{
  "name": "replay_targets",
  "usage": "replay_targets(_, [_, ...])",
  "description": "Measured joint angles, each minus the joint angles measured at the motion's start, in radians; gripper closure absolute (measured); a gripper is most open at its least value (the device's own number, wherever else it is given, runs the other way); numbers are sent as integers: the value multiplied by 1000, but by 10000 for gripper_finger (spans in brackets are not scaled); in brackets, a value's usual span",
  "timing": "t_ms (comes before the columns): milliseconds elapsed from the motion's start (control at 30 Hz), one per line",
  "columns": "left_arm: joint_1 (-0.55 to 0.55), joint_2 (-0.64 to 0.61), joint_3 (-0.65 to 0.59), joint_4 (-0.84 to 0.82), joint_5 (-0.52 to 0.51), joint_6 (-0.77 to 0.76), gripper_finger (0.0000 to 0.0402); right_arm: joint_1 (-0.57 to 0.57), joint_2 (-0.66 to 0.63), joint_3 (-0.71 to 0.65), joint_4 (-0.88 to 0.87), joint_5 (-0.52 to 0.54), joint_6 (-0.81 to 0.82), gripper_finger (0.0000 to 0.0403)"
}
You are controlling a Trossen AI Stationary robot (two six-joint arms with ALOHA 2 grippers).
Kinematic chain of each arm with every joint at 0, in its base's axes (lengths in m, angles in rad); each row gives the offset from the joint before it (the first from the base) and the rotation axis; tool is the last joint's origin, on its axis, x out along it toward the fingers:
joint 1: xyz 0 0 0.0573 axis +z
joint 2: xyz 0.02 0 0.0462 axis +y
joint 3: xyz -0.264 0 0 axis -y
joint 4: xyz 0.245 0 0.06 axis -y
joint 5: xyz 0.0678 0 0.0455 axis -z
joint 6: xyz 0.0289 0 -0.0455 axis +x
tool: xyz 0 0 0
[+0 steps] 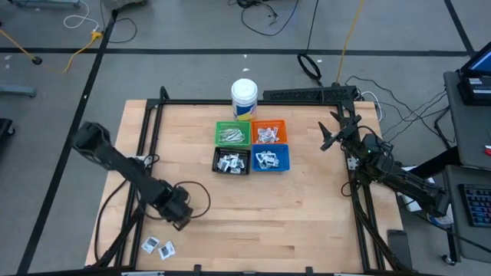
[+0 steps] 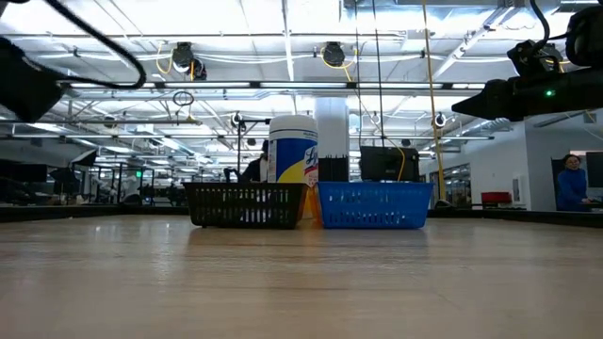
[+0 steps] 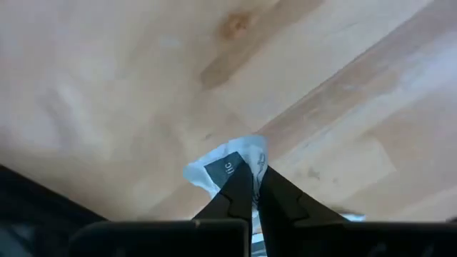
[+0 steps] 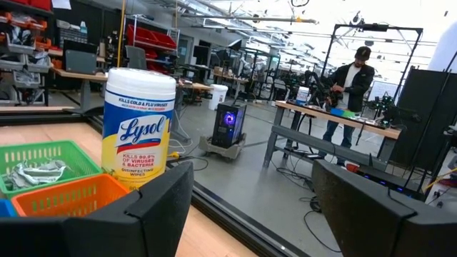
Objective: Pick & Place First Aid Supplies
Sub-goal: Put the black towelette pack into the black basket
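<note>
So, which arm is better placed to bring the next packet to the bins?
The left. Its claw is already shut on a white packet near the table's front-left corner. The right claw waits open beside the bins, holding nothing.

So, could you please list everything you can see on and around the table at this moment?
Bins: four in a square at table centre; green bin, orange bin, black bin, blue bin, each holding small packets.
Wipes tub: one, white with blue and yellow label, just behind the bins.
Loose packets: two, white, at the table's near left corner.
Held packet: one, white with dark print, pinched over bare wood.
Table: one, pale wood, black frame.
People: two, one in dark top and cap at a bench across the room, one in a blue top.
Left gripper: jaws shut on the held packet, near left of the table.
Right gripper: jaws open, waiting right of the bins.
</note>
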Motion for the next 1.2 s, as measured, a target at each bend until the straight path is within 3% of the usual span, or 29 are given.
replay_targets(133, [28, -62, 0, -62, -5, 151, 393, 0, 0, 0, 0, 0, 0, 124])
replay_targets(333, [71, -116, 3, -197, 20, 262, 393, 0, 0, 0, 0, 0, 0, 124])
replay_targets(533, [215, -116, 69, -296, -23, 432, 396, 0, 0, 0, 0, 0, 0, 124])
replay_targets(900, [557, 98, 391, -448, -133, 903, 395, 0, 0, 0, 0, 0, 0, 124])
replay_targets(1200, [701, 314, 673, -495, -140, 1151, 397, 0, 0, 0, 0, 0, 0, 124])
